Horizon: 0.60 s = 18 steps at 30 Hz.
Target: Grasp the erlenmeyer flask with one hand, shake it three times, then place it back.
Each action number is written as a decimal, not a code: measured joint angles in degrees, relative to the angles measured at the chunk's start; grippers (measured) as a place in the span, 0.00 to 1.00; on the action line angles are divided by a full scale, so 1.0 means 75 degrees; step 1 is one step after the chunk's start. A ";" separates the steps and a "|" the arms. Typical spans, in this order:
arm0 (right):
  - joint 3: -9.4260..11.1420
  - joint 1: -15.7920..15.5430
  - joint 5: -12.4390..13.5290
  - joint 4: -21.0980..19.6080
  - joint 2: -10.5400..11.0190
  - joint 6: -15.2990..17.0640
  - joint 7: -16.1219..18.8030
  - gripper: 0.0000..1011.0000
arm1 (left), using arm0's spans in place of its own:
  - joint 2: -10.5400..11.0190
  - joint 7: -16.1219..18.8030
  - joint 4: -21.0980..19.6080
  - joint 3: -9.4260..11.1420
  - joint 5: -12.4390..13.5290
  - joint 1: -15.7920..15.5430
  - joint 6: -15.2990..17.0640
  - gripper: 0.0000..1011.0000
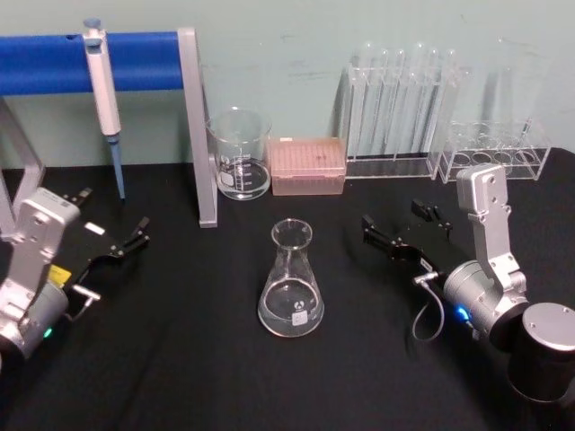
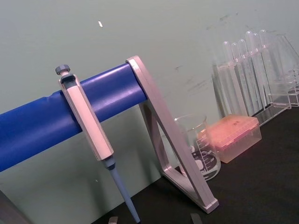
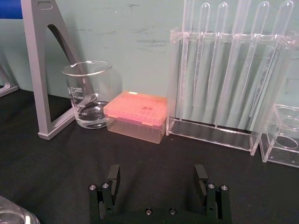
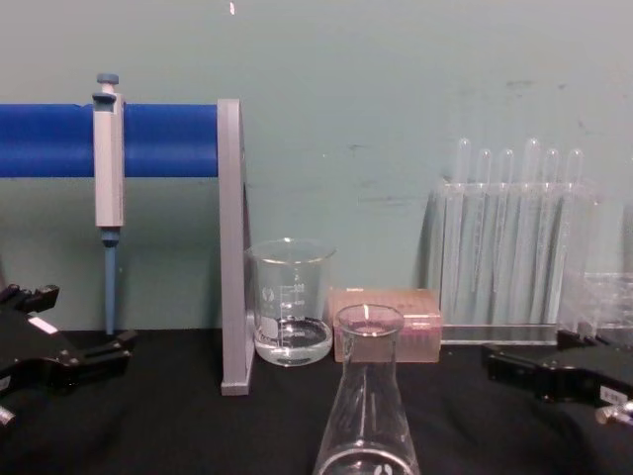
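Grasping had not begun, as I judged it: the clear glass conical erlenmeyer flask (image 1: 291,283) stood upright and untouched on the black desk (image 1: 180,359), between both arms. My right end effector (image 1: 406,227) hovered just right of it, fingers spread; the left end effector (image 1: 115,232) sat near the desk's left edge, also spread. Next I needed to swing the right one around the narrow neck and close. The right wrist view made its wide gap plain.
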 joint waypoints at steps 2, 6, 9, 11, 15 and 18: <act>-0.0002 -0.0001 0.0001 -0.0002 0.0001 -0.0005 -0.0001 0.99 | 0.0000 0.0000 0.0000 0.0000 0.0000 0.0000 0.0000 0.99; -0.0006 -0.0003 0.0002 -0.0004 0.0003 -0.0013 -0.0002 0.99 | 0.0000 0.0000 0.0000 0.0000 0.0000 0.0000 0.0000 0.99; -0.0008 -0.0004 0.0004 -0.0007 0.0005 -0.0019 -0.0003 0.99 | 0.0000 0.0000 0.0000 0.0000 0.0000 0.0000 0.0000 0.99; -0.0009 -0.0005 0.0004 -0.0008 0.0006 -0.0022 -0.0004 0.99 | 0.0000 0.0000 0.0000 0.0000 0.0000 0.0000 0.0000 0.99; -0.0014 -0.0005 0.0008 -0.0011 0.0009 -0.0028 -0.0006 0.99 | 0.0000 0.0000 0.0000 0.0000 0.0000 0.0000 0.0000 0.99; -0.0014 -0.0005 0.0010 -0.0012 0.0011 -0.0030 -0.0008 0.99 | 0.0001 0.0000 0.0000 0.0000 0.0000 0.0000 0.0000 0.99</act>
